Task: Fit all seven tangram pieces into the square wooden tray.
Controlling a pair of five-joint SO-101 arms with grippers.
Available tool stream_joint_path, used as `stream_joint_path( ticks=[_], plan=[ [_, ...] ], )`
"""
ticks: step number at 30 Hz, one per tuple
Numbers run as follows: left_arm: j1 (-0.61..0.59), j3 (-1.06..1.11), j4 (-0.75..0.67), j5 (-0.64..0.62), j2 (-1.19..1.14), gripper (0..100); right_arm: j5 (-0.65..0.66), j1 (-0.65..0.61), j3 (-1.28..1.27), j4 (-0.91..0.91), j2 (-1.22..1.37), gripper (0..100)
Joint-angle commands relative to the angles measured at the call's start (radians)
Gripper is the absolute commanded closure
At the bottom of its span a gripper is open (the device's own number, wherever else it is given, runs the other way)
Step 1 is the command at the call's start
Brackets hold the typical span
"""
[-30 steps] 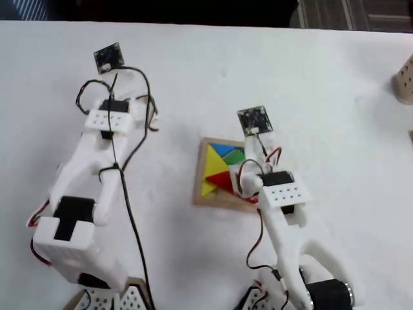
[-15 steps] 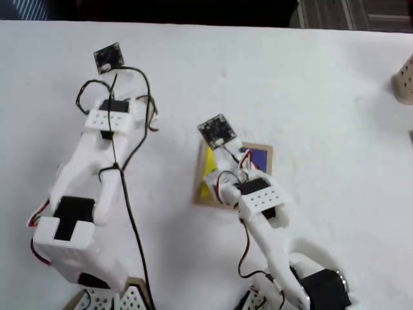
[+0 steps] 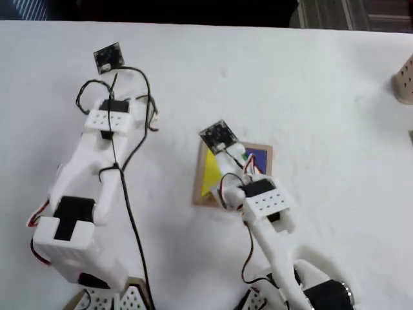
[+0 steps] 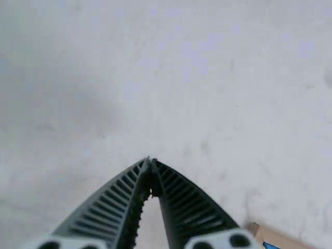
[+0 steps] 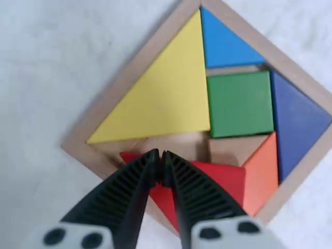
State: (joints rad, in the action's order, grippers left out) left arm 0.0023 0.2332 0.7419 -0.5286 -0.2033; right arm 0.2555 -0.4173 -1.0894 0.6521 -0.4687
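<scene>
Right gripper (image 5: 160, 158) clenched, empty, over red triangle (image 5: 225, 176), seemingly touching; left gripper (image 4: 151, 168) clenched.

A white table (image 3: 310, 77) spans the high view. Beyond its far edge runs a dark strip (image 3: 168, 10), with grey planks (image 3: 355, 13) at one corner. 1 tan perforated block (image 3: 404, 81) stands at the table's side edge.

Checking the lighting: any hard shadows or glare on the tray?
Right wrist view: tray evenly lit, no glare. High view: only soft, faint shadows on the table. Left wrist view: a dim patch on the table, no hard edge.
</scene>
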Motion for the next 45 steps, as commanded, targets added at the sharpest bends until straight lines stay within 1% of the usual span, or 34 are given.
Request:
stream_joint_path(
  ticks=[1, 4, 11, 14, 20, 23, 30, 33, 38, 42, 45],
  plan=[
    [-0.013, -0.026, -0.026, 0.011, 0.008, 98, 0.014, 0.013, -0.021, 0.010, -0.090, 98.1],
    [-0.013, -0.028, -0.026, 0.011, 0.008, 98, 0.014, 0.036, -0.041, 0.016, -0.159, 98.1],
    [-0.013, -0.028, -0.028, 0.011, 0.007, 98, 0.003, 0.286, -0.092, 0.073, -0.403, 98.1],
    [-0.013, -0.028, -0.028, 0.011, 0.007, 98, 0.003, 0.338, -0.160, 0.071, -0.467, 98.1],
    [-0.013, -0.028, -0.028, 0.011, 0.007, 98, 0.014, 0.338, -0.180, 0.047, -0.426, 98.1],
    [-0.013, -0.028, -0.028, 0.011, 0.005, 98, 0.054, 0.337, -0.157, 0.036, -0.352, 98.1],
    [-0.013, -0.026, -0.028, 0.011, 0.005, 98, 0.061, 0.335, -0.054, 0.036, -0.153, 98.1],
    [-0.013, -0.026, -0.028, 0.011, 0.007, 98, 0.063, 0.302, -0.049, 0.036, -0.137, 98.1],
    [-0.013, -0.026, -0.028, 0.011, 0.008, 98, 0.063, 0.208, -0.055, 0.038, -0.137, 98.1],
    [-0.013, -0.026, -0.028, 0.011, 0.008, 98, 0.061, 0.171, -0.055, 0.035, -0.137, 98.1],
    [-0.013, -0.026, -0.028, 0.011, 0.008, 98, 0.055, 0.177, -0.049, 0.033, -0.139, 98.1]
  ],
)
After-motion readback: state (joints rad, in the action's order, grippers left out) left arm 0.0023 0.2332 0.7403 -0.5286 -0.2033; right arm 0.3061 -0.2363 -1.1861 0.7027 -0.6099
